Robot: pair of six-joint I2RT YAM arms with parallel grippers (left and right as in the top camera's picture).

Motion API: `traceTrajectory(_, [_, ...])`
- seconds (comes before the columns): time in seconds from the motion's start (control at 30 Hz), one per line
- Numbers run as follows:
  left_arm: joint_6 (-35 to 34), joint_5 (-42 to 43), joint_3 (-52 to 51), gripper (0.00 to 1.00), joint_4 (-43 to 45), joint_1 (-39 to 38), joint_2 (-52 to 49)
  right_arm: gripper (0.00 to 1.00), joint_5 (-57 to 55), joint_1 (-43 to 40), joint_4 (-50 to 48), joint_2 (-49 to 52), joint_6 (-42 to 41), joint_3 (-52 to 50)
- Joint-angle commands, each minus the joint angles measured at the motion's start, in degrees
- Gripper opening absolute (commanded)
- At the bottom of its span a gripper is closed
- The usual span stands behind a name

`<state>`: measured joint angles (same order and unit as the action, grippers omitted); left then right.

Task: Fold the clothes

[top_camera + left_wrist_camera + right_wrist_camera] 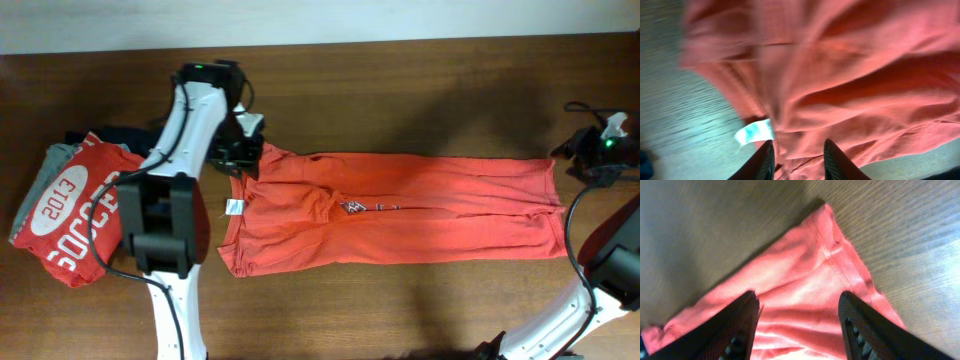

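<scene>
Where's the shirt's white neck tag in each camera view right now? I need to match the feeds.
Overhead: the white neck tag lies at the left end of the orange-red T-shirt.
Left wrist: low and left of centre, at the cloth's edge.
Right wrist: not in it; only a shirt corner shows.
Shared landmark: the orange-red T-shirt, visible in all three.

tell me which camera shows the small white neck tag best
The left wrist view: the neck tag fills a fair patch at the edge of the orange T-shirt, though blurred. Overhead shows it only as a tiny white speck at the shirt's collar end. The right wrist view shows just a hemmed shirt corner, no tag.
</scene>
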<state>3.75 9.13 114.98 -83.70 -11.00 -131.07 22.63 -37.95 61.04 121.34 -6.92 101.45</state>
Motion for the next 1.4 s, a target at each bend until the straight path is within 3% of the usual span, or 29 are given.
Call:
traceTrajectory(0.0, [1.9,-1.7,0.9,0.31,0.2,-2.4,2.2,0.60,0.7,-0.5,2.8,-3.0,0.7,3.1])
traceTrajectory(0.1, [0.4,-1.6,0.9,0.31,-0.9,-2.8,2.3,0.80,0.1,-1.2,4.2,-2.9,6.1,3.0])
traceTrajectory(0.27, [0.4,-1.6,1.0,0.31,-2.2,-1.9,3.5,0.97,-2.0,-3.9,4.2,-1.8,17.2,2.6])
traceTrajectory(0.53, [0.7,-1.2,3.6,0.33,-1.8,-0.1,9.0,0.97,5.2,-6.4,5.0,3.9,26.3,1.4])
traceTrajectory(0.6, [0.7,-1.2,5.4,0.43,-1.6,0.2,10.7,0.97,5.2,-6.4,5.0,5.8,28.1,0.6])
traceTrajectory(0.93, [1.1,-1.7,9.8,0.62,0.0,0.3,16.5,0.99,7.6,-7.8,7.4,12.2,35.2,0.2])
traceTrajectory(1.37, [1.1,-2.1,9.8,0.64,0.1,0.3,16.8,0.98,8.8,-8.2,11.5,16.1,39.6,-4.7])
